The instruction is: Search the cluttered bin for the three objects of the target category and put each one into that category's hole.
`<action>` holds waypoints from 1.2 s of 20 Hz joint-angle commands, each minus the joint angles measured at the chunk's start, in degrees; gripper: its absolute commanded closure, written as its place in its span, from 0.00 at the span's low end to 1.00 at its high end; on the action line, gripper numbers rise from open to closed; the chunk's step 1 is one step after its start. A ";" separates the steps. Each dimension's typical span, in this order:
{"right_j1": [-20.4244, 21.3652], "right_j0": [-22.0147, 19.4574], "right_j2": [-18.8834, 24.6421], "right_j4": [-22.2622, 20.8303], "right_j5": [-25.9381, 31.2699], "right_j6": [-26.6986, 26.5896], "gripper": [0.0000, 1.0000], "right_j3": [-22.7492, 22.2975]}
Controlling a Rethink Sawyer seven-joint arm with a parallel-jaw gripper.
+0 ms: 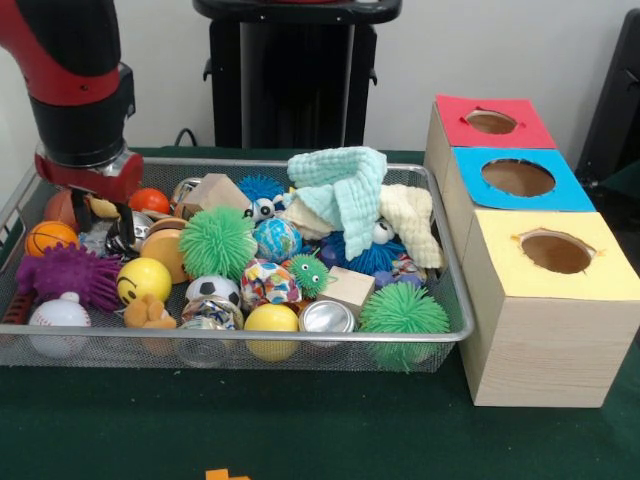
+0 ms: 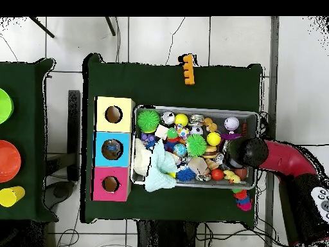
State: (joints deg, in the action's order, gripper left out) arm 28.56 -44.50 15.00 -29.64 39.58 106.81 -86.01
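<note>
A wire bin [image 1: 452, 300] holds a jumble of balls, spiky toys, cloths, wooden blocks and cans. My gripper [image 1: 100, 213] is down in the bin's far left corner, beside an orange-red ball [image 1: 150, 200] and above a mini basketball [image 1: 48, 237]. Nearby lie a purple spiky toy [image 1: 68, 274], a yellow smiley ball [image 1: 143, 281] and a baseball [image 1: 59, 318]. A mint cloth [image 1: 343, 190] tops the pile. Right of the bin stand three boxes with holes: red [image 1: 490, 122], blue [image 1: 517, 177], yellow [image 1: 556, 252]. In the overhead view the arm's wrist [image 2: 245, 152] covers the gripper.
Two green spiky balls [image 1: 217, 243] [image 1: 403, 312], a wooden block [image 1: 349, 286] and a can [image 1: 327, 317] fill the bin's middle and front. An orange toy [image 2: 187, 69] lies on the green cloth in front of the bin. Coloured bowls [image 2: 8, 161] sit on a side table.
</note>
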 commanded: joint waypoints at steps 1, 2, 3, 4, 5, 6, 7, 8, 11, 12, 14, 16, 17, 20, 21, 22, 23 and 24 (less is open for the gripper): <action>-3.44 1.58 -0.07 1.23 -5.41 6.25 0.00 -1.63; -3.39 1.21 0.18 1.57 -5.20 5.61 0.00 -1.71; -3.11 0.85 0.32 1.66 -5.10 4.90 0.00 -1.92; -2.22 0.47 0.19 1.54 -5.36 4.45 0.00 -3.18; -1.97 0.11 0.13 1.40 -5.25 3.81 0.00 -3.41; -2.44 -0.13 -0.06 1.03 -5.57 3.44 0.00 -3.24; -2.77 -0.48 -0.15 0.75 -5.99 3.11 0.00 -3.23; -3.10 -0.90 -0.22 0.44 -6.62 2.89 0.00 -3.40; -2.29 -2.05 -0.26 0.45 -6.67 2.01 0.00 -4.68; -1.75 -2.31 -0.27 0.18 -6.78 1.53 0.00 -5.10; -1.52 -3.18 -0.23 0.01 -7.39 1.24 0.00 -6.30; -1.19 -3.42 -0.89 -0.99 -9.80 2.23 0.00 -8.03; -1.02 -3.81 -1.17 -1.13 -10.46 2.62 0.00 -9.16; -1.19 -4.62 -1.94 -2.50 -12.46 2.19 0.00 -10.46; -1.94 -5.13 -1.78 -2.71 -12.59 1.36 0.00 -9.86; -2.69 -5.64 -1.61 -2.92 -12.72 0.52 0.00 -9.26; -3.31 -5.97 -1.60 -3.14 -12.98 -0.04 0.00 -8.89; -3.92 -6.30 -1.58 -3.36 -13.24 -0.59 0.00 -8.52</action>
State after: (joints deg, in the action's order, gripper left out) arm 27.66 -48.98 13.48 -29.63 30.20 106.81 -91.34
